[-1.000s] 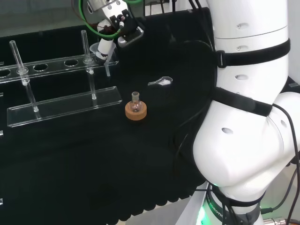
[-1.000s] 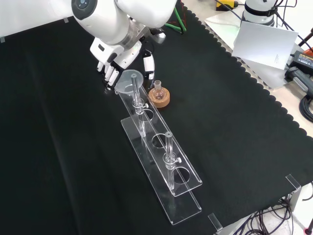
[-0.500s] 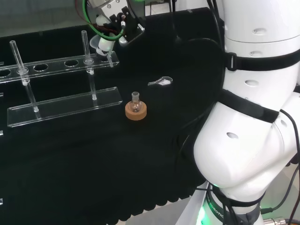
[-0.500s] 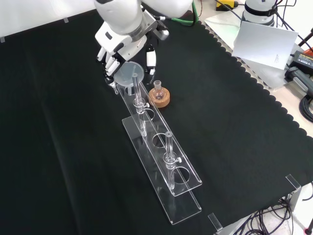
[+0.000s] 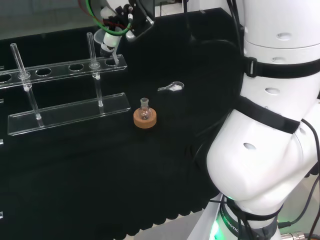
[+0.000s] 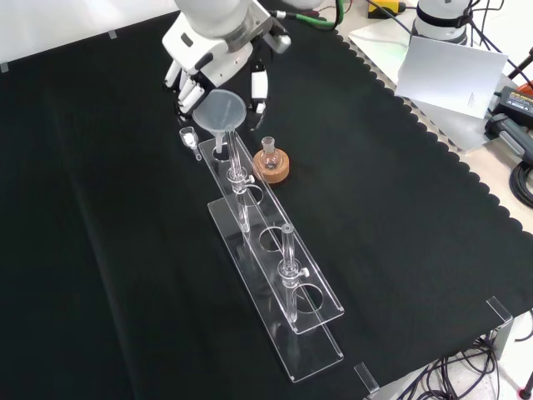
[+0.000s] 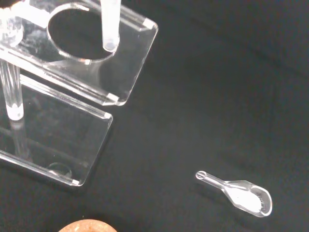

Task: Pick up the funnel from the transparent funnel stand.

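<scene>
Since a second ago your hand (image 6: 208,62) has risen, and the funnel (image 6: 222,112) has come up with it: you can see in the wrist view that the stem's tip now hangs above the end hole of the transparent funnel stand (image 6: 275,271) instead of reaching down through it. Your fingers (image 6: 190,93) curl around the funnel's bowl on one side and your thumb (image 6: 261,90) closes in from the other, so you are grasping the funnel. Just below your fingers in the front view lies a small clear scoop (image 6: 190,140) on the black cloth of the counter (image 6: 400,208), close beside the stand's end. Below your thumb in that view, a small round flask (image 6: 269,152) sits upright in a cork ring (image 6: 273,167), apart from the stand.
</scene>
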Motion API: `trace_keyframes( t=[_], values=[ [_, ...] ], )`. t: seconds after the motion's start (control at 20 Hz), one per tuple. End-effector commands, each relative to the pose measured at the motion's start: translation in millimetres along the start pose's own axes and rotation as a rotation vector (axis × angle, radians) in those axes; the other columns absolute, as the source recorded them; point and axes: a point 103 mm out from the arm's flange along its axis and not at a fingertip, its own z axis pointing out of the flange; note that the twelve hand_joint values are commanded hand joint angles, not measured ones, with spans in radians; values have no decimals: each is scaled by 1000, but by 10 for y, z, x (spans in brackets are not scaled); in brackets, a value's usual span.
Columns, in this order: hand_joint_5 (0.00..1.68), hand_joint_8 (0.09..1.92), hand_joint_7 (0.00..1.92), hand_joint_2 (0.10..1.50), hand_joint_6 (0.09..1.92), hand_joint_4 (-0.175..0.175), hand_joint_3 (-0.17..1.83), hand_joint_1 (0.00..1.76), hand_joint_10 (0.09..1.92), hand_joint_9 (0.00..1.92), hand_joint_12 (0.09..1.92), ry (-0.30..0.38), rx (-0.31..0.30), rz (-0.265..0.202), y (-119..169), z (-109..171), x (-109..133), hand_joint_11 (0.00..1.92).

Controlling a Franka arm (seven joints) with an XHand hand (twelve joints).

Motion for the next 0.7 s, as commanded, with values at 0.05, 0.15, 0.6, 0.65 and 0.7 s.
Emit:
trace_keyframes(
  t=[0.05, 0.15, 0.6, 0.65, 0.7],
  values=[
    [490, 1021, 708, 737, 889, -72, 521, 672, 748, 996, 1251, 18, -8, 48, -371, -177, -161, 603],
    [492, 1014, 713, 734, 895, -72, 529, 672, 742, 1000, 1243, 18, -15, 67, -506, -212, -197, 609],
    [504, 1008, 718, 734, 905, -72, 539, 670, 738, 1010, 1237, 36, -20, 149, -1145, -193, -266, 615],
    [505, 1008, 719, 735, 906, -72, 540, 670, 738, 1011, 1237, 42, -23, 158, -1221, -175, -263, 615],
    [506, 1008, 719, 735, 907, -71, 540, 669, 738, 1011, 1236, 46, -20, 164, -1291, -156, -258, 614]
  ],
)
